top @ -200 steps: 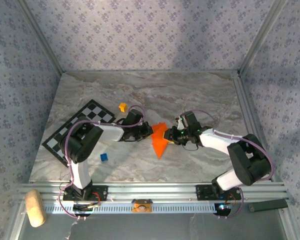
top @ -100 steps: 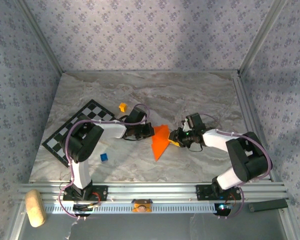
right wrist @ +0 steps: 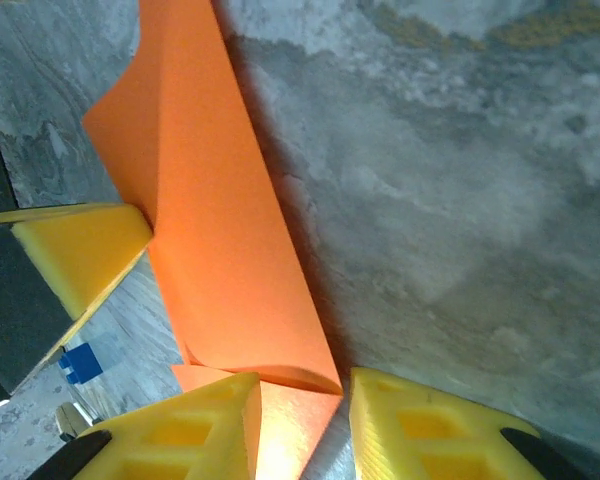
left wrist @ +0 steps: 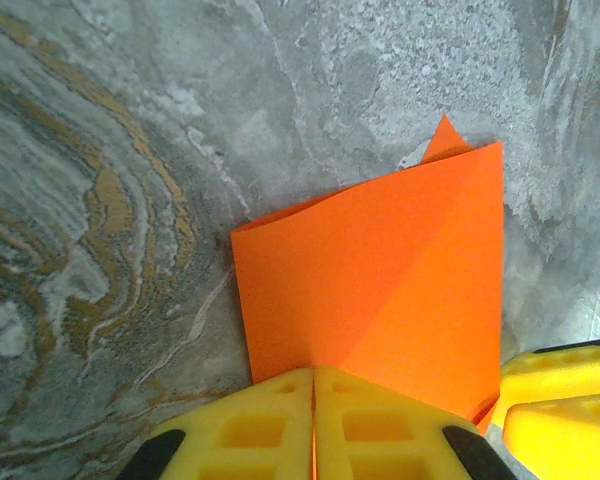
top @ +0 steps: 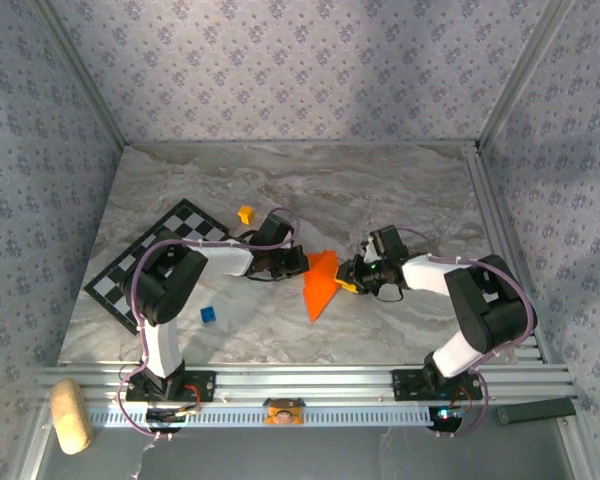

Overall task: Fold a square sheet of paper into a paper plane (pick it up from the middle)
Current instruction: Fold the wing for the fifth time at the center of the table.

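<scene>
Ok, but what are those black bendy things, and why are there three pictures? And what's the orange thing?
They are robot arms, the left arm and the right arm, bolted at the near edge of a marble table. One picture looks down from above. The other two come from a camera on each wrist, so you see yellow fingers close up. On the table lie a checkered board, a yellow-orange cube and a blue cube. The orange thing is the square sheet of paper, already folded to a point. The left gripper is shut on one edge. The right gripper has its fingers apart, with a corner of the paper between them.
</scene>
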Controlling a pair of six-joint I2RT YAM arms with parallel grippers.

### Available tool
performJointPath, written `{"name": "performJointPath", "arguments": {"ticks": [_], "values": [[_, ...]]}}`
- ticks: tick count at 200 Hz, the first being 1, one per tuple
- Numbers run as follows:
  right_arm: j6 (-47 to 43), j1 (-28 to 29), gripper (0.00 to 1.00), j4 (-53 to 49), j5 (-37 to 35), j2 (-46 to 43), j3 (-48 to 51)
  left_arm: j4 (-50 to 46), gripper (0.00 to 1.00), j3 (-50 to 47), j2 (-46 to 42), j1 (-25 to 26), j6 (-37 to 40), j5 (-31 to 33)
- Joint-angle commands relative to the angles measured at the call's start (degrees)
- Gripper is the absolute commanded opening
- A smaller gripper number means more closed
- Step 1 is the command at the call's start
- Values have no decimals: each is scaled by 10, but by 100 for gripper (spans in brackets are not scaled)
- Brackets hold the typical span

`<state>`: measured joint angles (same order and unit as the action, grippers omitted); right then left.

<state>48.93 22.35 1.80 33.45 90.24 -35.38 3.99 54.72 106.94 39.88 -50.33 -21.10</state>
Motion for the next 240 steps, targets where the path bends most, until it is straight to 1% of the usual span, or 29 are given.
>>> {"name": "performJointPath", "arguments": {"ticks": [1, 45, 77, 109, 153, 164, 167, 187, 240], "values": [[5, -5, 30, 15, 16, 8, -19, -33, 8, 6, 13, 3, 12, -2], [-18, -16, 29, 17, 33, 9, -29, -31, 8, 6, 13, 3, 11, -2], [-45, -25, 29, 21, 71, 19, -39, -31, 8, 5, 13, 3, 12, -3], [-86, -32, 28, 0, 109, 45, -61, -30, 8, 7, 15, 3, 13, -3], [-124, -45, 28, -27, 132, 72, -84, -32, 8, 7, 14, 3, 12, -3], [-125, -49, 28, -34, 145, 79, -90, -31, 8, 6, 14, 3, 13, -3], [-142, -49, 28, -35, 149, 82, -91, -31, 8, 5, 14, 3, 12, -3], [-153, -50, 28, -36, 169, 94, -98, -33, 8, 7, 15, 3, 13, -3], [-167, -54, 27, -42, 176, 112, -107, -38, 8, 12, 14, 3, 17, -3]]}}
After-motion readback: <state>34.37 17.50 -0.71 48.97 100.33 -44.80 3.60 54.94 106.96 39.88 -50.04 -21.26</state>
